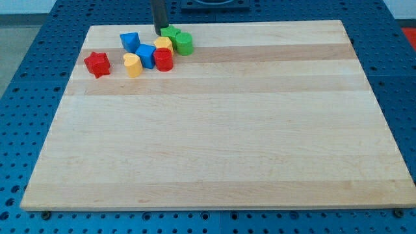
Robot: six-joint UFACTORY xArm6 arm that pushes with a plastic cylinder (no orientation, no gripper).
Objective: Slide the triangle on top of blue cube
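A blue triangle block (pixel 130 41) lies near the view's top left of the wooden board (pixel 221 130). A blue cube (pixel 145 56) sits just below and to its right, close to it. My tip (pixel 158 32) stands at the board's top edge, right of the blue triangle and touching the left side of a green star-like block (pixel 170 34). The rod runs up out of the view.
A green cylinder (pixel 184 43), a yellow block (pixel 164 44) and a red cylinder (pixel 163 60) crowd right of the blue cube. A yellow heart-like block (pixel 132 65) lies below the triangle. A red star (pixel 97 64) lies farthest left.
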